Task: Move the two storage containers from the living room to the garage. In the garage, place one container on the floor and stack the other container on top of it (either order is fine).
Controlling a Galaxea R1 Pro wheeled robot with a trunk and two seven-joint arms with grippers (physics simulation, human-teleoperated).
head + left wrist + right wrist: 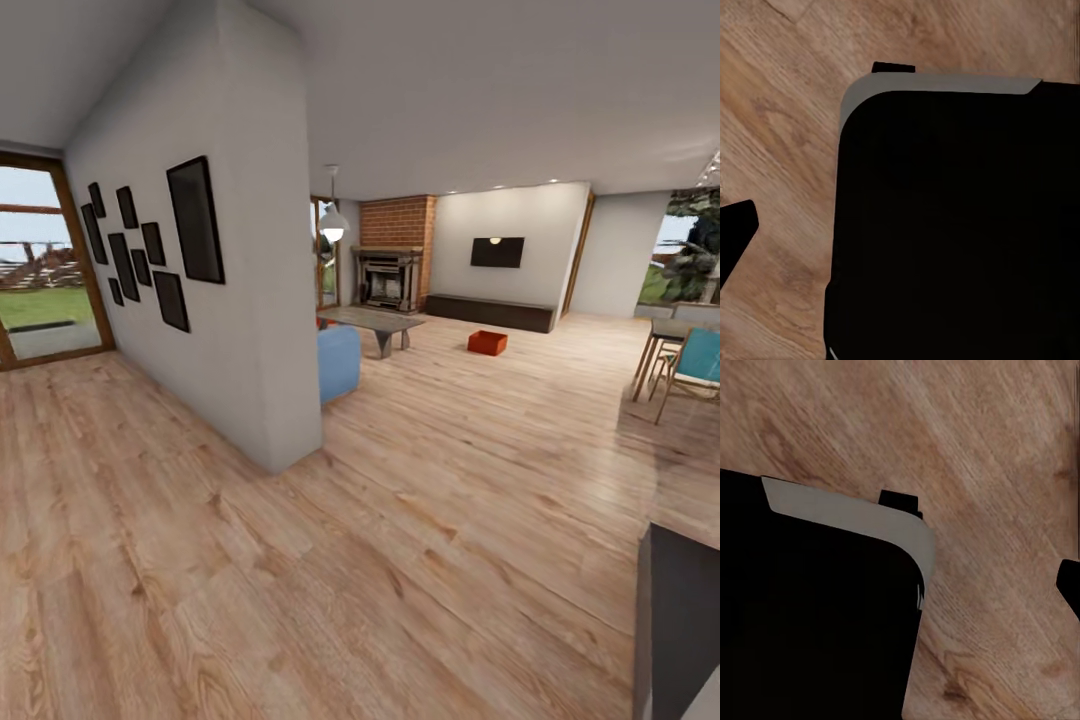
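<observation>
One orange-red storage container [488, 342] sits on the light wood floor of the living room, far ahead, in front of the long dark low cabinet [490, 312]. A small orange-red patch [322, 323] peeks out past the wall corner behind the blue sofa [338, 362]; I cannot tell what it is. In the left wrist view a dark fingertip [735, 236] hangs over the planks beside my black base [960, 225]. The right wrist view shows a dark fingertip [1070, 585] and the base [810, 615] in the same way. Nothing shows between the fingers.
A white partition wall [230, 330] with black picture frames juts out at the left. A low grey coffee table [375, 325] stands past the sofa, before a brick fireplace [392, 265]. Table and chairs [685, 365] stand at the right. A dark furniture edge [685, 620] is close at lower right.
</observation>
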